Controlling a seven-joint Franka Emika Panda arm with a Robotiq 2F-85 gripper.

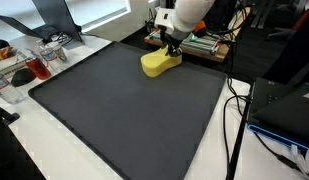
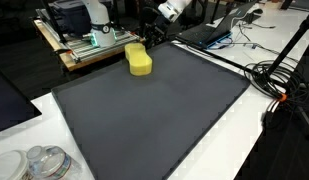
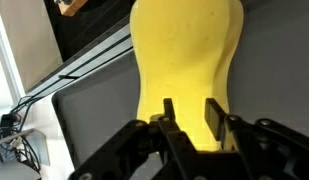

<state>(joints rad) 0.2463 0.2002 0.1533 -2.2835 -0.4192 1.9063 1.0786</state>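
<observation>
Claw [image 3: 191,105] stands with its jaws a narrow way apart over the far end of the yellow sponge [image 3: 184,50]; yellow shows between the fingers [image 3: 214,112], but whether they press it I cannot tell. In both exterior views the sponge [image 1: 159,63] [image 2: 140,62] lies on the dark mat [image 1: 124,110] [image 2: 154,115], near the mat's far edge, with the claw [image 1: 173,48] [image 2: 151,40] at its end. Containers [image 1: 39,66] stand off one mat corner; cables [image 2: 279,80] trail beside another edge.

Fingers [image 3: 170,118] slightly parted, pointing down, held low.
</observation>
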